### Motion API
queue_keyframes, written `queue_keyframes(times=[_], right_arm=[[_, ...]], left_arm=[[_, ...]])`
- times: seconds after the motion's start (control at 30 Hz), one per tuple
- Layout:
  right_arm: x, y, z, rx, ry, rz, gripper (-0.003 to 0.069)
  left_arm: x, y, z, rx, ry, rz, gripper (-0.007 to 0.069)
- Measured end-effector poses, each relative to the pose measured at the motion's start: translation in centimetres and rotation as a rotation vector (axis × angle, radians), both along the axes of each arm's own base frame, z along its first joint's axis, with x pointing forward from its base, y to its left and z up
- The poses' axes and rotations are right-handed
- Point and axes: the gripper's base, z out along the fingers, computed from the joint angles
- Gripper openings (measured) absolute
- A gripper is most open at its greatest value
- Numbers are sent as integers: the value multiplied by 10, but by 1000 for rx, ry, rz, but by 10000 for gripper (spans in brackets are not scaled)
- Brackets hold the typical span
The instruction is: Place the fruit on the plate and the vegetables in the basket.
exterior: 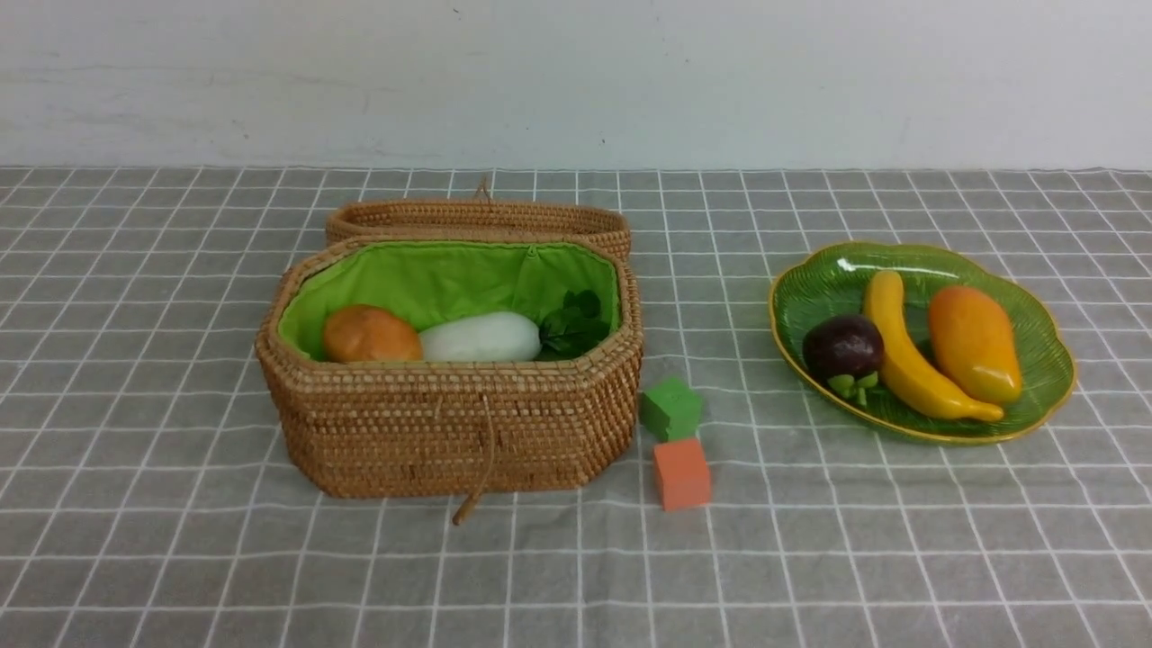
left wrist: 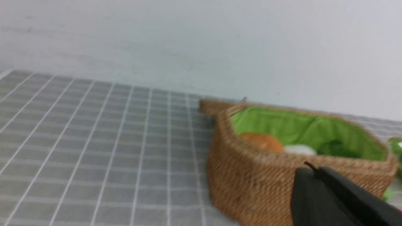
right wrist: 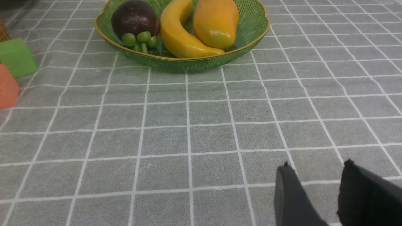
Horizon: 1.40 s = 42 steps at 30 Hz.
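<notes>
The woven basket point(exterior: 450, 432) with green lining holds a brown-orange potato point(exterior: 371, 335), a white radish point(exterior: 481, 337) and dark leafy greens point(exterior: 574, 324). The green glass plate point(exterior: 1035, 396) carries a purple mangosteen point(exterior: 842, 347), a yellow banana point(exterior: 909, 360) and an orange-yellow mango point(exterior: 974, 342). Neither arm shows in the front view. My left gripper point(left wrist: 314, 171) is shut, empty, short of the basket point(left wrist: 260, 185). Over bare cloth, my right gripper point(right wrist: 317, 164) stands open and empty, well short of the plate point(right wrist: 188, 62).
The basket's lid point(exterior: 477, 218) lies just behind it. A green cube point(exterior: 670, 408) and an orange cube point(exterior: 681, 473) sit between basket and plate. A grey checked cloth point(exterior: 144, 540) covers the table, with a white wall behind.
</notes>
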Motion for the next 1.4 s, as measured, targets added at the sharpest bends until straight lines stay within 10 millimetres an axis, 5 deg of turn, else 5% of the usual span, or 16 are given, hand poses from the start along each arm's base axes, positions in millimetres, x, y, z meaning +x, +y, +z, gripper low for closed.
queue_keyframes(times=[0.13,0.3,1.4], right_arm=[[0,0,0,0,0,0,242],[0,0,0,0,0,0,242],[0,0,0,0,0,0,242]], left_arm=[[3,0,-48,11,101,10,-3],[1,3,-75,53,312,32,-1],[1,3,-74,68,292,30,29]])
